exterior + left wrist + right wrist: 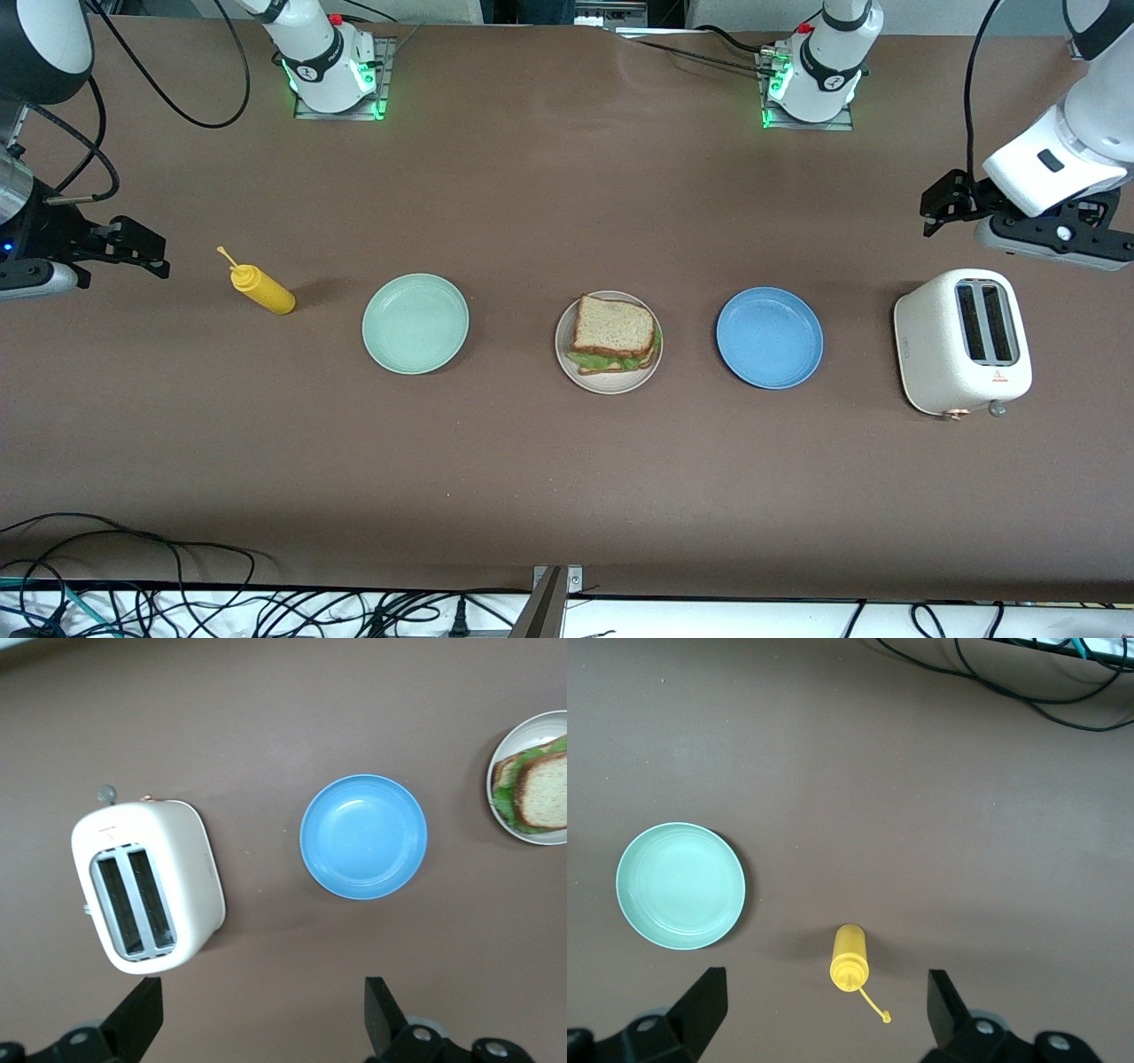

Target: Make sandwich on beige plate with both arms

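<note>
Both open grippers (939, 206) (146, 252) hang well apart from sandwich (615, 334)

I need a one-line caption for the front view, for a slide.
Sandwich on beige plate between green plate and blue plate; both open grippers, left and right, wait at the table ends.

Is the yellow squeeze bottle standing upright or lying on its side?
Standing upright. The yellow squeeze bottle stands on its base on the table, nozzle pointing toward the right arm's end, beside the mint-green plate.
</note>
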### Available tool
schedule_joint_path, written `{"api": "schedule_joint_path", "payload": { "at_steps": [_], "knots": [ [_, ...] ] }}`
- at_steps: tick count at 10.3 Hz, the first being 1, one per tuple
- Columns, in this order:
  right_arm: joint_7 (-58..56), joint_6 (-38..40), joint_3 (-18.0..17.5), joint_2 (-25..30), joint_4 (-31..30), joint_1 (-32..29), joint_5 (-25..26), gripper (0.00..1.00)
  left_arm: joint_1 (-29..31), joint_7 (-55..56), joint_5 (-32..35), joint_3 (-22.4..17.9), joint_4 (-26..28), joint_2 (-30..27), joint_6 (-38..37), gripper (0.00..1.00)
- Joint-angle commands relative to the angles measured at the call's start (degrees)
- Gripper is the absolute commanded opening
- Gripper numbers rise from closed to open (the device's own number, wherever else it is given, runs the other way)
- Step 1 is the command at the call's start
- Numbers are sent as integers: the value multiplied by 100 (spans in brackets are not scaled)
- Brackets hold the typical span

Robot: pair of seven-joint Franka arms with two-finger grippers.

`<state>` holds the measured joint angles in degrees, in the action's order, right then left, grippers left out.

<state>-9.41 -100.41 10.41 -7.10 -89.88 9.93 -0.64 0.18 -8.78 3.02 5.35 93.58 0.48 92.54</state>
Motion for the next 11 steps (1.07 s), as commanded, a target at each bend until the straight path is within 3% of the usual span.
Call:
{"api": "schedule_joint_path", "payload": {
  "at_steps": [1, 6, 11],
  "knots": [
    [36, 39, -13, 25, 23, -9, -86, 100, -105, -107, -205, -218, 301, -328, 150, 100],
    [45, 39, -13, 25, 23, -9, -86, 100, -219, 684, -337, -244, 469, -487, 141, 100],
    [53, 39, -21, 25, 41, 26, -77, 100, -220, 1167, -540, -227, 258, -382, -139, 100]
  ]
}}
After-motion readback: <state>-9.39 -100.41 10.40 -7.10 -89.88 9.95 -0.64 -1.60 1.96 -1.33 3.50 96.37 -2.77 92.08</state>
